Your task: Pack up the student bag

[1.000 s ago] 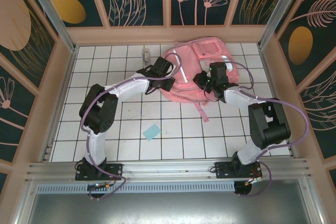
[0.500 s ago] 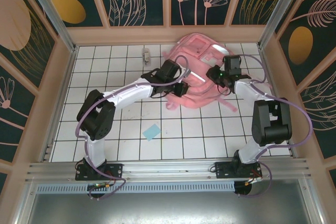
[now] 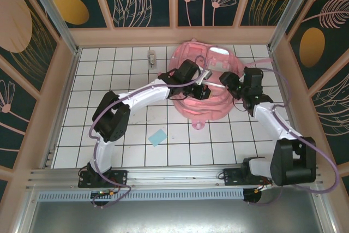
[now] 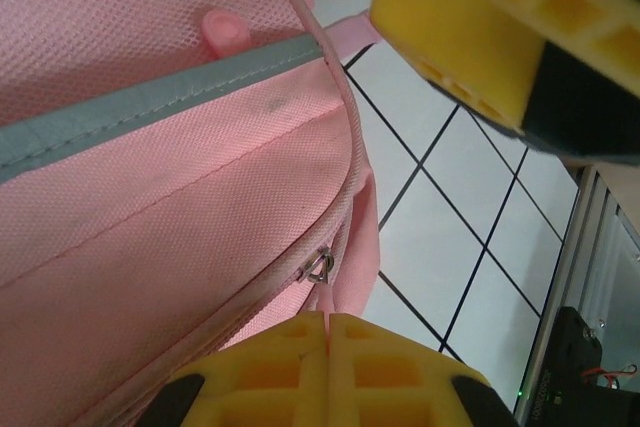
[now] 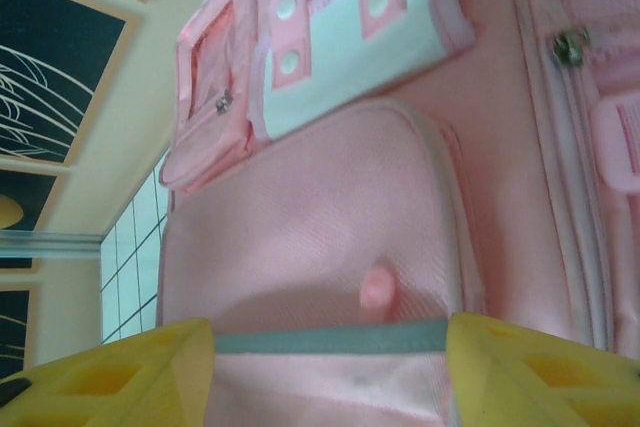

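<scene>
The student bag (image 3: 210, 105), a large soft pink backpack, lies at the back of the tiled table, right of centre. My left gripper (image 3: 204, 90) rests on its middle. In the left wrist view this gripper (image 4: 328, 325) is shut on the thin pink zipper pull (image 4: 327, 299), just below the metal slider (image 4: 320, 265). My right gripper (image 3: 229, 82) hangs over the bag's right side. Its yellow fingers (image 5: 110, 372) stand wide apart, and the right gripper (image 5: 330, 379) is open over the pink fabric and a grey-green stripe (image 5: 330, 339). A front pocket (image 5: 340, 37) lies beyond.
A small light-blue square (image 3: 158, 136) lies on the tiles near the middle front. A small grey object (image 3: 152, 57) sits at the back left of the bag. Wooden walls (image 3: 174, 35) close in the table on three sides.
The right gripper has opened and shifted right along the bag. The left arm has reached further right, still shut, and the bag has turned.
</scene>
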Motion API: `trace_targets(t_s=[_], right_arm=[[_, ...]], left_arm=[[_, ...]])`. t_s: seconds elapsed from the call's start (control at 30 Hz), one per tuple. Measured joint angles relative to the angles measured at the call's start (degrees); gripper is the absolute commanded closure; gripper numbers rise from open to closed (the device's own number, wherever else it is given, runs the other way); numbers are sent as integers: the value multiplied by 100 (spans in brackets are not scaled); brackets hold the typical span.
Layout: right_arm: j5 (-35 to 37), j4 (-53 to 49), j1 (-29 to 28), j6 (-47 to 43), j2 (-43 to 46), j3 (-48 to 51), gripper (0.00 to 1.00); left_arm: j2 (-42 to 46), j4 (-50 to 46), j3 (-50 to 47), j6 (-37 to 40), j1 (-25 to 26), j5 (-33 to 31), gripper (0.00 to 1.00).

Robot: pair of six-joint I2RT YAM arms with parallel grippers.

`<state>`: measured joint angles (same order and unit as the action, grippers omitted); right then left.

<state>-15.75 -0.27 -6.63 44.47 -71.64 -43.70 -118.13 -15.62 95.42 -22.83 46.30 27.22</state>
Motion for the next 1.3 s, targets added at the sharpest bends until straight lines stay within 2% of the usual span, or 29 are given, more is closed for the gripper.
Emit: trace_targets(t_s=[0.3, 0.63, 0.67, 0.73, 0.83, 0.9, 0.93, 1.0, 1.1, 1.17, 1.3], right_arm=[[-238, 225, 0, 514, -79, 566, 46], [-369, 850, -9, 678, -730, 671, 49], [-396, 1012, -11, 702, -728, 758, 52], [-474, 1250, -17, 737, -730, 885, 67], [-601, 1515, -59, 841, -767, 949, 99], [-675, 1602, -66, 898, -804, 951, 100], [-686, 1604, -66, 925, -804, 951, 100], [-686, 1604, -66, 955, -798, 951, 100], [-682, 1591, -74, 955, -723, 949, 100], [-656, 1547, -98, 953, -647, 935, 100], [-577, 1434, -142, 953, -586, 876, 100]], left_arm=[[44, 365, -905, -111, 20, -28, 100], [234, 549, -994, -245, 33, -48, 100], [251, 555, -994, -260, 35, -44, 100], [282, 562, -994, -297, 37, -42, 100], [291, 597, -1003, -310, 37, -48, 100], [293, 623, -1036, -319, 35, -90, 100], [293, 632, -1056, -317, 35, -118, 95], [293, 636, -1088, -273, 44, -219, 68], [293, 603, -1088, -275, 55, -275, 48], [293, 601, -1088, -284, 92, -297, 43], [293, 525, -1025, -271, 140, -398, 42]])
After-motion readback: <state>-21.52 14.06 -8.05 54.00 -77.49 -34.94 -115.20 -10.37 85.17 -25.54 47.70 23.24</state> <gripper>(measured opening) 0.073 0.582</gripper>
